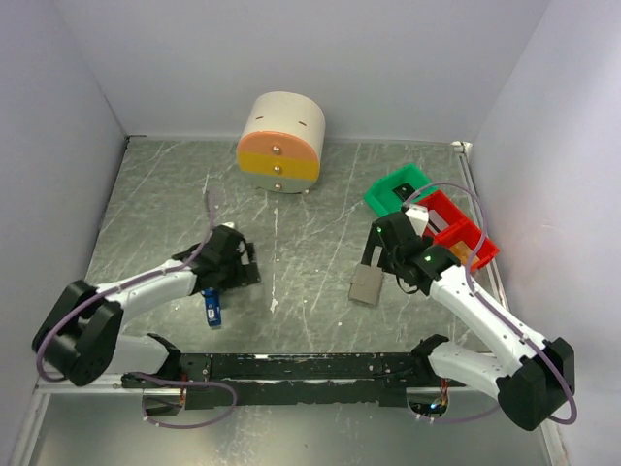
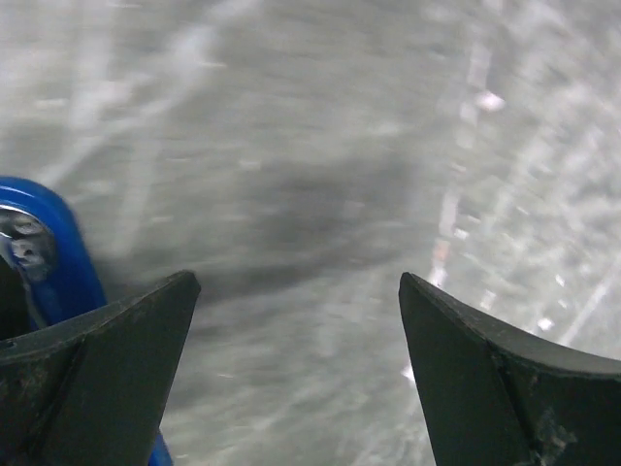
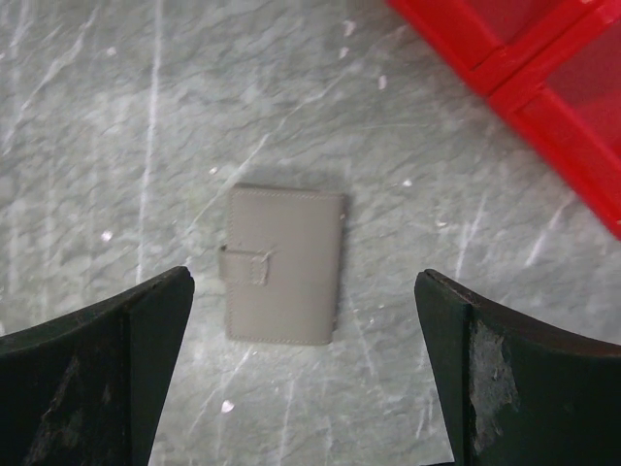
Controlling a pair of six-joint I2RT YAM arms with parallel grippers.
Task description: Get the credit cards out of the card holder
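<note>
The card holder (image 1: 366, 285) (image 3: 283, 264) lies flat on the grey table, folded shut with its strap tab closed. It is a small grey-brown wallet. No credit cards show; they are hidden. My right gripper (image 1: 378, 254) (image 3: 304, 279) hovers above the holder, open, with nothing between its fingers. Over at the left, my left gripper (image 1: 231, 264) (image 2: 301, 291) is open and low over bare table, holding nothing. A narrow blue-and-black stick-shaped object (image 1: 212, 309) (image 2: 53, 252) lies just outside its left finger.
A round cream, orange and yellow drawer unit (image 1: 279, 143) stands at the back. A green bin (image 1: 396, 191) and red bins (image 1: 456, 228) (image 3: 543, 78) sit at the right, close behind the right arm. White walls enclose the table on three sides.
</note>
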